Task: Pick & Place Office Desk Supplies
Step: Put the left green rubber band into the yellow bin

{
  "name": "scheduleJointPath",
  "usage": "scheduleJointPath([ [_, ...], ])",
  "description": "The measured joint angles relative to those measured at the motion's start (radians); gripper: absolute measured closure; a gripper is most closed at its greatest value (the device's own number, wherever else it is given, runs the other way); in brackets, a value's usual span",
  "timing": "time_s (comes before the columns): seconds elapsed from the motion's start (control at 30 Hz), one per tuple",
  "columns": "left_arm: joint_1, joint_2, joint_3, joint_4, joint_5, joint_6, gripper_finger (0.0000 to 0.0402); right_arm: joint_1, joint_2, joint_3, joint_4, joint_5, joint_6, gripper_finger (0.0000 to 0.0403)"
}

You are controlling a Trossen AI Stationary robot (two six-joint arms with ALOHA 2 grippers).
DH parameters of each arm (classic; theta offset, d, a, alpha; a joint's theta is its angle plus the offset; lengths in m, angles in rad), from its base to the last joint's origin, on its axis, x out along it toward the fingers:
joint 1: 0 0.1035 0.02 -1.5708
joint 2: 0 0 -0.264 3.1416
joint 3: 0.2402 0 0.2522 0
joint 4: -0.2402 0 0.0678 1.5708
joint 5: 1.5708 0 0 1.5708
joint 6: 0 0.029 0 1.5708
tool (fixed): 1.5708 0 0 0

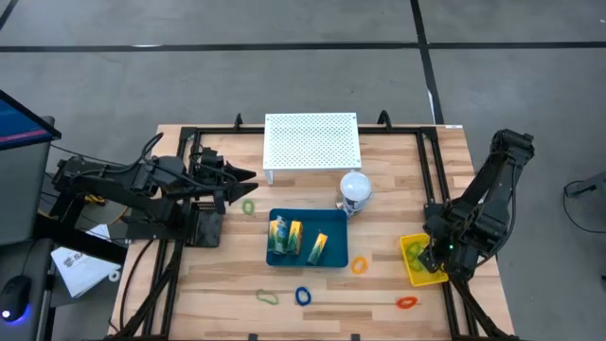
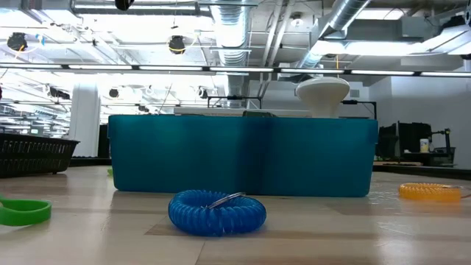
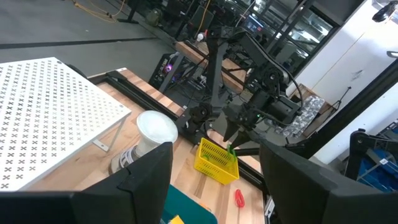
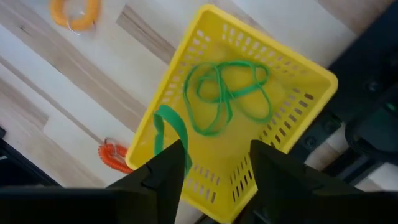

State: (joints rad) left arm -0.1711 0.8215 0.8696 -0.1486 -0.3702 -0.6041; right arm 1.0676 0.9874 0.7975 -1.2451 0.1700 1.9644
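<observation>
Wooden table (image 1: 218, 284): right pincer (image 1: 428, 258) apart above yellow basket (image 1: 413, 270); left pincer (image 1: 241, 185) apart.

Bright, even overhead light fills the workspace, casting only soft, short shadows on the pale wooden table (image 1: 398, 284). In the low view, ceiling strip lights (image 2: 221, 68) glare white while the blue coil (image 2: 216, 212) in front sits sharp. The wrist views show dark fingers (image 4: 163, 171) blurred and close, the background slightly soft
</observation>
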Motion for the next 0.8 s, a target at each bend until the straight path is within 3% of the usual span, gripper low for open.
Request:
scheduleJointPath([
  [0.47, 0.000, 0.000, 0.000, 0.000, -0.005, 0.000, 0.0166, 0.010, 0.000, -0.029, 0.101, -0.050, 0.011, 0.0225],
  [0.8, 0.000, 0.000, 0.000, 0.000, -0.005, 0.000, 0.0166, 0.045, 0.054, -0.037, 0.054, -0.069, 0.053, 0.0226],
])
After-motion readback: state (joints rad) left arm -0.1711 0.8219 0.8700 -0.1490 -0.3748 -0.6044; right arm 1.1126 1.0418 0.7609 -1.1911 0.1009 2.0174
